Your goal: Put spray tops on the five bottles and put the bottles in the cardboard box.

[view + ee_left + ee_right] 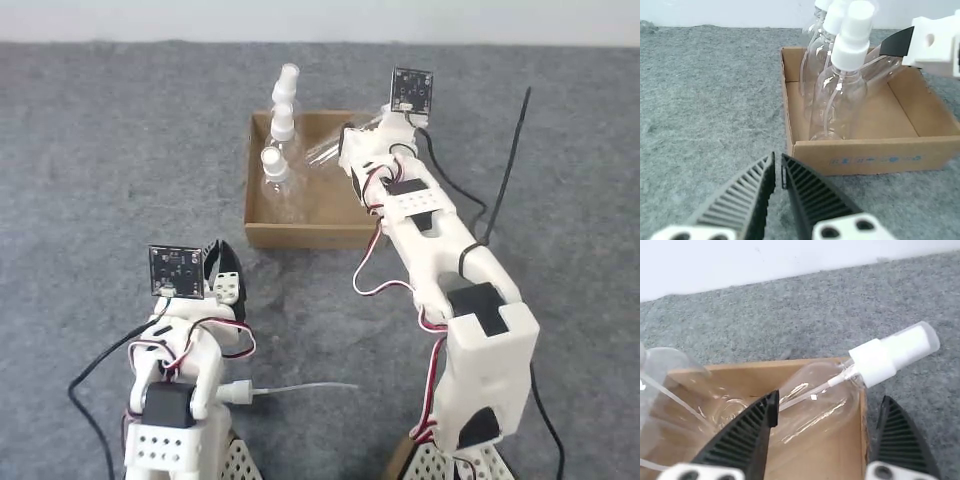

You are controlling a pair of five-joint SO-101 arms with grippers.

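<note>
right hand (829, 400) spread wide either side of tilted bottle (820, 415) in cardboard box (310, 237) far right; left hand (778, 160) pressed together, empty.

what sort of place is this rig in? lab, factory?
Probably a tabletop robot test bench: grey carpet-like mat, bare white wall, small arms with exposed wiring beside a cardboard box.

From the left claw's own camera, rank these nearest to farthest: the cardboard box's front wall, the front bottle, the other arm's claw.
1. Box front wall, just ahead of the left gripper.
2. Front bottle, standing inside behind it.
3. Right gripper, over the far side.
</note>
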